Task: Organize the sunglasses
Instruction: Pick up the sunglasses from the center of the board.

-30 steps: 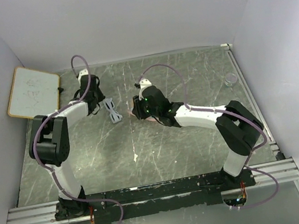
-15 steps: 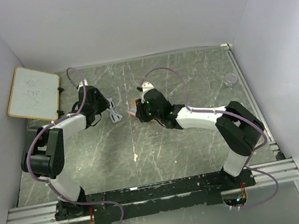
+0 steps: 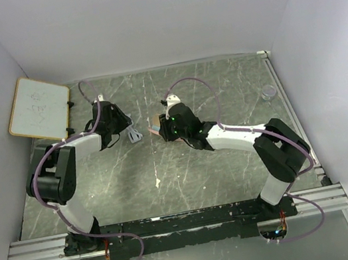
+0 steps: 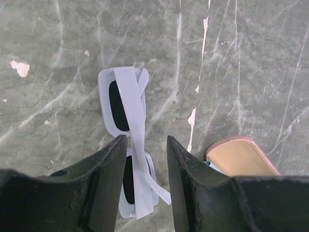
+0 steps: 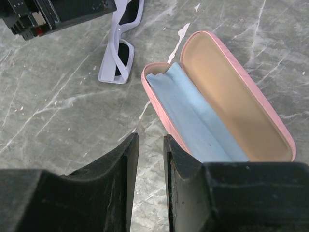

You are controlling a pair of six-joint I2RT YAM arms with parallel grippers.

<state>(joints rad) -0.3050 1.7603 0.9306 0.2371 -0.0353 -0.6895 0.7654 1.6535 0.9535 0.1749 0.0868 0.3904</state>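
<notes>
Sunglasses (image 4: 126,92) lie folded on the table (image 4: 241,58), just beside the open pink case (image 5: 231,92).
We see left gripper (image 4: 146,140) fingers apart, straddling one temple; right gripper (image 5: 150,140) fingers narrowly apart, nothing between; blue cloth (image 5: 193,116) in case.

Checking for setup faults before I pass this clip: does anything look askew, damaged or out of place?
Nothing serious. The sunglasses lie folded on the table beside the open pink case, one arm jutting slantwise past the frame. The blue cloth inside the case is rumpled at one end. The table shows white chips.
</notes>
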